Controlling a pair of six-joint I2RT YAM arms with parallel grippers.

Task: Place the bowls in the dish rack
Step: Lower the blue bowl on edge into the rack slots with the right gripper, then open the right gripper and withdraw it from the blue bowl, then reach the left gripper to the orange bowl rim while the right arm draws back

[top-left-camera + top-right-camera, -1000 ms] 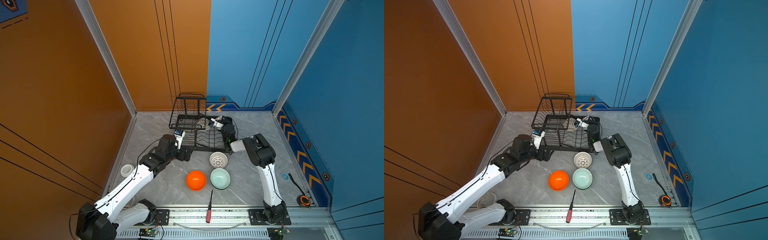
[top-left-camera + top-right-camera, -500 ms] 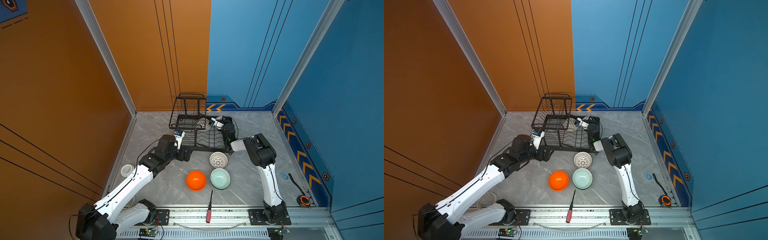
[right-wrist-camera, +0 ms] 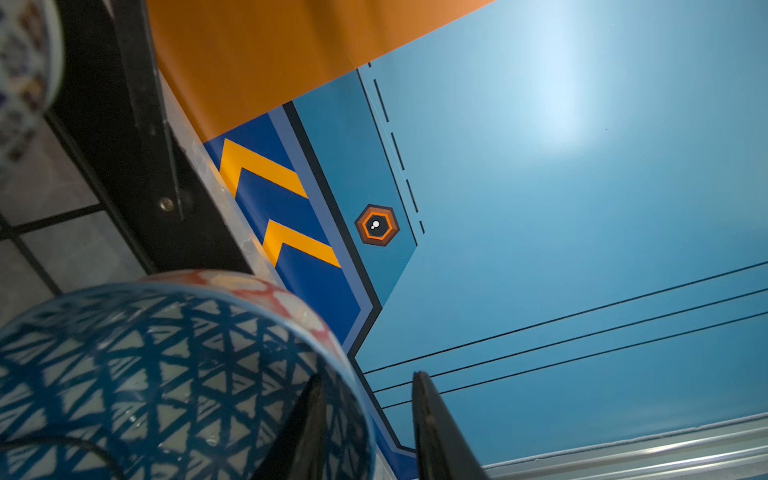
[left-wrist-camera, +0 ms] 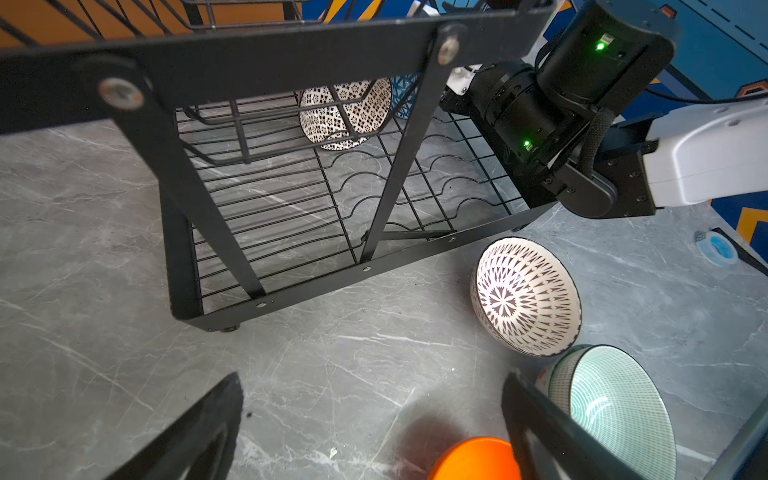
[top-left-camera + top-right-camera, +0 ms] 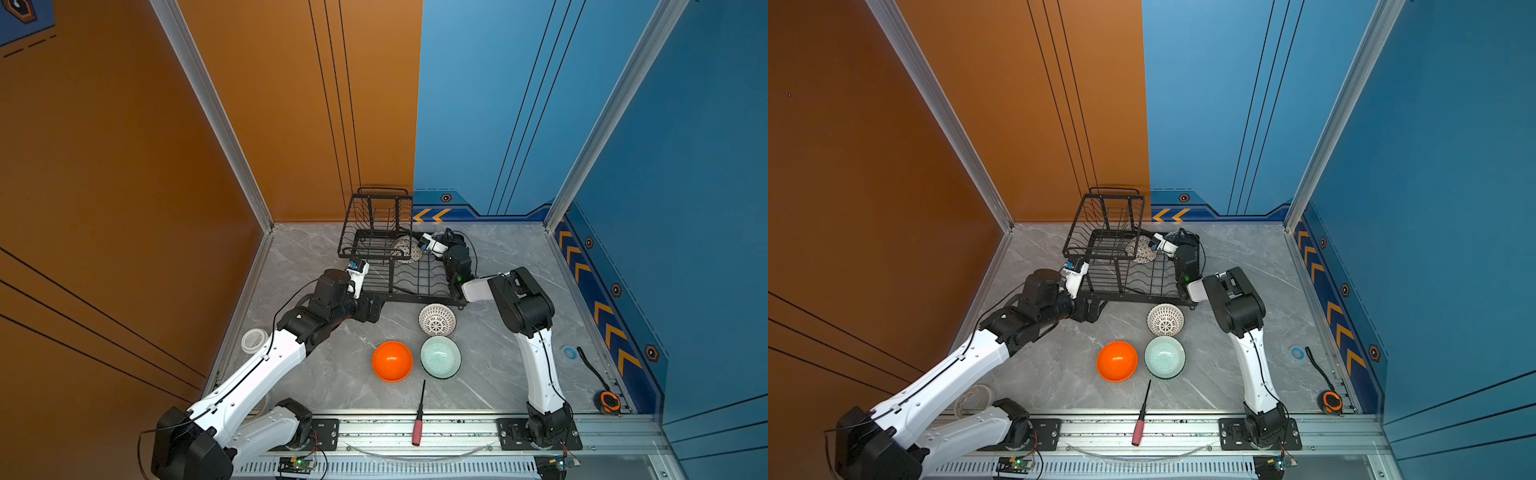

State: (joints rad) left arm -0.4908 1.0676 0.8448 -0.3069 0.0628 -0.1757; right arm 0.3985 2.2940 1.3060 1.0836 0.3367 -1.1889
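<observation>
The black wire dish rack [image 5: 415, 286] [image 5: 1121, 286] stands at the back of the table. A cream patterned bowl [image 5: 405, 248] [image 4: 345, 112] leans on edge inside it. Beside that bowl stands the blue-white triangle bowl [image 3: 145, 374] [image 4: 405, 95]. My right gripper [image 3: 368, 376] [image 5: 419, 247] is open astride its rim, one finger inside and the other clear of the wall. The white lattice bowl [image 5: 436, 319] [image 4: 525, 295], orange bowl [image 5: 392, 360] [image 5: 1116, 360] and mint bowl [image 5: 440, 357] [image 4: 615, 411] sit on the table in front. My left gripper [image 4: 374, 382] [image 5: 376, 309] is open and empty at the rack's front left corner.
A red-handled screwdriver [image 5: 419, 415] lies by the front rail. An orange tape measure [image 5: 609, 402] and a blue tape roll [image 5: 569, 353] lie at the right edge. A white lid [image 5: 254, 340] sits at the left edge. Walls close in behind the rack.
My right gripper's jaws have parted and let go of the blue-white bowl's rim. Neither arm has visibly moved, and the bowls on the table are where they were.
</observation>
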